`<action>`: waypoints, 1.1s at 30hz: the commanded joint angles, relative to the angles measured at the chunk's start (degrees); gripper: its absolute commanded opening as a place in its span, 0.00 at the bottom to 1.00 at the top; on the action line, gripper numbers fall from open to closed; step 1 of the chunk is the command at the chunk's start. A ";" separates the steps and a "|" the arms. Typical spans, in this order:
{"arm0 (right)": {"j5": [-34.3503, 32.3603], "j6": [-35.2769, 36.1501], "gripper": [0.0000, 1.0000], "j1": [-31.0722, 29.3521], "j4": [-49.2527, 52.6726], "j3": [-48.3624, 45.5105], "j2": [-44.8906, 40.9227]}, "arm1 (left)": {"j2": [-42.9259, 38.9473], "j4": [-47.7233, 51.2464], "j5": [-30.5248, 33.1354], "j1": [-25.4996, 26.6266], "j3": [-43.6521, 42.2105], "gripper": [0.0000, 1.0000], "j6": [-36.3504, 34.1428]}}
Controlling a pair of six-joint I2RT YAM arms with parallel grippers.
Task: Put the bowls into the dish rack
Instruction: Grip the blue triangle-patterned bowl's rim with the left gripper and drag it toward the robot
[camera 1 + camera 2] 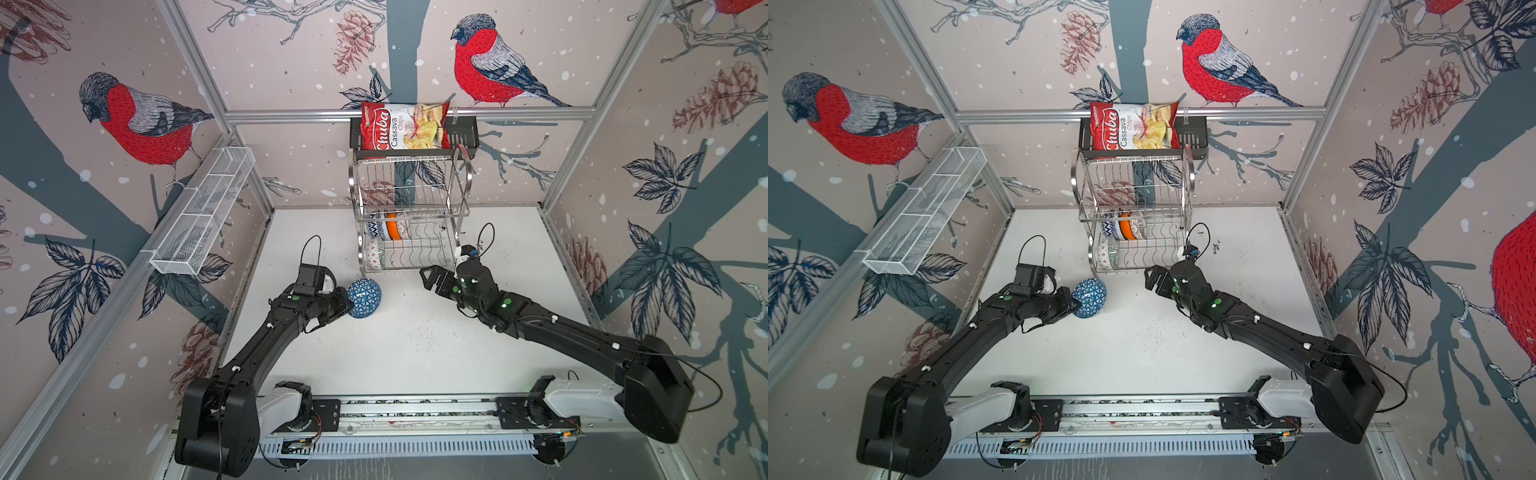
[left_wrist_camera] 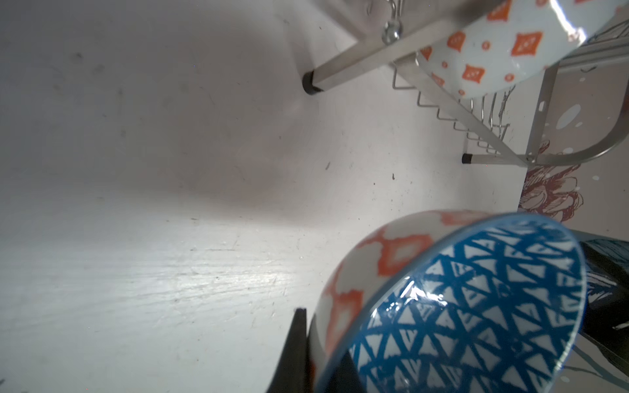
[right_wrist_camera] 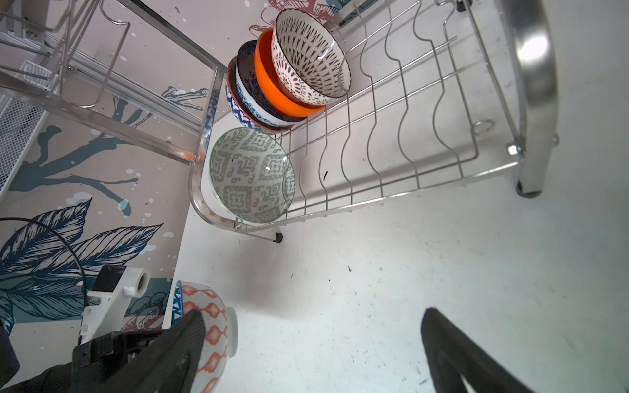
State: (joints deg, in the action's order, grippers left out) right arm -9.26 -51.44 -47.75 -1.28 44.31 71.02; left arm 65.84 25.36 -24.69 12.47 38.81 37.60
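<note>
Our left end effector (image 1: 345, 305) pinches the blue bowl (image 1: 365, 296) by its rim, near the rack (image 3: 534, 85). Our right end effector (image 1: 432, 280) hangs open, empty. We fear that thin grip may slip and drop it.

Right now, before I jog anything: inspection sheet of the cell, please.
Surface: white table, scuffed, dark specks.
Job's things: dish rack at the back; lower tier holds a nested row including the orange bowl, plus the grey-green bowl in front; blue-triangle bowl off the rack.
Clutter: chips bag in the black shelf; white mesh basket on the side wall.
Grippers: left tool shut on the blue-triangle bowl's rim; right tool open, holding nothing, near the rack.
Cables: black cable loops at each wrist, no snag seen.
Surroundings: bird-print walls, aluminium frame.
</note>
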 commanded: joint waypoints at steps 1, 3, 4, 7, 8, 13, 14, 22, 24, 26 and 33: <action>-6.77 -5.10 1.00 -1.84 4.07 -1.31 -3.30 | 0.45 -6.49 1.70 3.97 -0.39 0.00 4.30; -8.89 -7.37 1.00 -3.09 5.09 -3.43 -6.26 | 1.76 -8.41 3.43 7.38 -0.66 0.00 5.86; -9.54 -8.27 1.00 -3.42 5.61 -4.30 -7.45 | 2.55 -9.10 4.04 8.80 -0.66 0.00 6.63; -11.39 -10.96 1.00 -4.32 7.37 -6.63 -11.04 | 6.13 -11.83 6.21 13.30 -0.40 0.00 8.71; -12.08 -11.58 1.00 -4.59 7.82 -7.31 -12.19 | 7.79 -13.02 6.79 14.63 -0.23 0.00 9.61; -14.05 -13.27 1.00 -5.67 11.40 -7.84 -14.29 | 16.25 -18.11 7.15 19.13 3.34 0.00 11.82; -14.36 -13.64 1.00 -5.90 11.95 -7.91 -14.33 | 18.11 -18.08 7.52 19.95 5.03 0.00 11.47; -13.09 -14.16 1.00 -6.34 15.74 -5.34 -9.57 | 28.39 -17.10 7.81 23.10 13.60 0.02 9.99; -12.73 -13.78 1.00 -6.59 16.64 -4.04 -7.98 | 30.03 -16.03 7.82 23.68 15.02 0.04 9.40; -12.50 -13.34 1.00 -6.83 17.10 -2.89 -6.83 | 31.18 -15.23 8.11 24.29 15.98 0.07 8.75; -11.83 -13.04 1.00 -6.92 14.47 -3.94 -6.22 | 33.13 -13.75 8.11 25.57 17.52 0.16 7.59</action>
State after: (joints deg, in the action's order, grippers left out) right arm -21.23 -64.82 -54.68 14.00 40.71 64.64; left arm 98.72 11.40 -16.36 37.67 55.48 46.50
